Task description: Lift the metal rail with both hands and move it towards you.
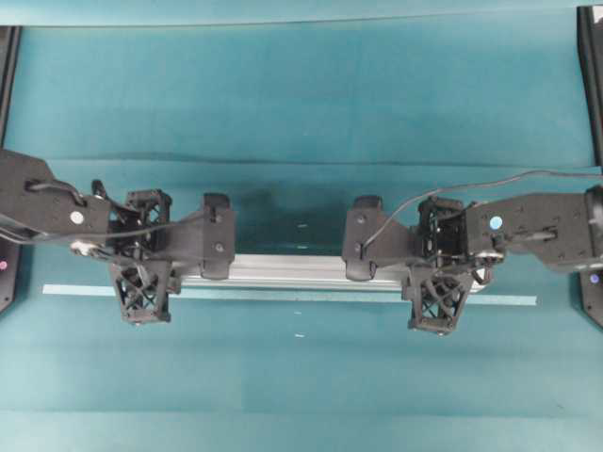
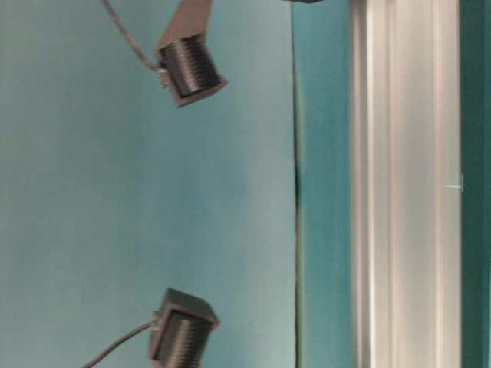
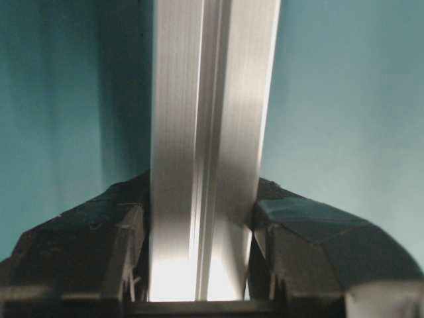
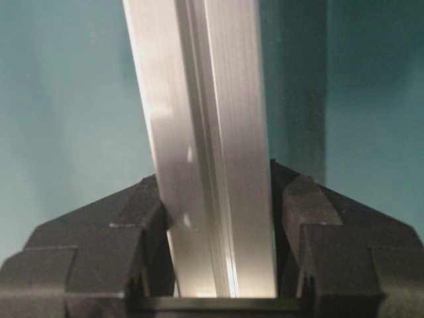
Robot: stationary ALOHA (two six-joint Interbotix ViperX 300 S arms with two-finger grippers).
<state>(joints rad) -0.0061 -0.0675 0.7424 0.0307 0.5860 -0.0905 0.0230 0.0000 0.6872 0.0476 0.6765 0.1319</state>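
Observation:
The metal rail [image 1: 290,269] is a long silver grooved bar lying crosswise in the middle of the teal table [image 1: 301,113]. My left gripper [image 1: 220,249] holds it near its left end and my right gripper [image 1: 361,250] near its right end. In the left wrist view the rail [image 3: 205,99] runs straight ahead between black fingers [image 3: 99,245] that press on both its sides, so the gripper [image 3: 202,228] is shut on it. The right wrist view shows the same: the rail [image 4: 199,86] is clamped in the gripper [image 4: 218,205]. The table-level view, turned sideways, shows the rail [image 2: 406,192] up close.
A thin pale-teal tape strip [image 1: 75,289] runs along the table just in front of the rail and sticks out past both of its ends. Black frame posts [image 1: 591,75] stand at the far corners. Two black ribbed cylinders [image 2: 192,69] with cables show in the table-level view.

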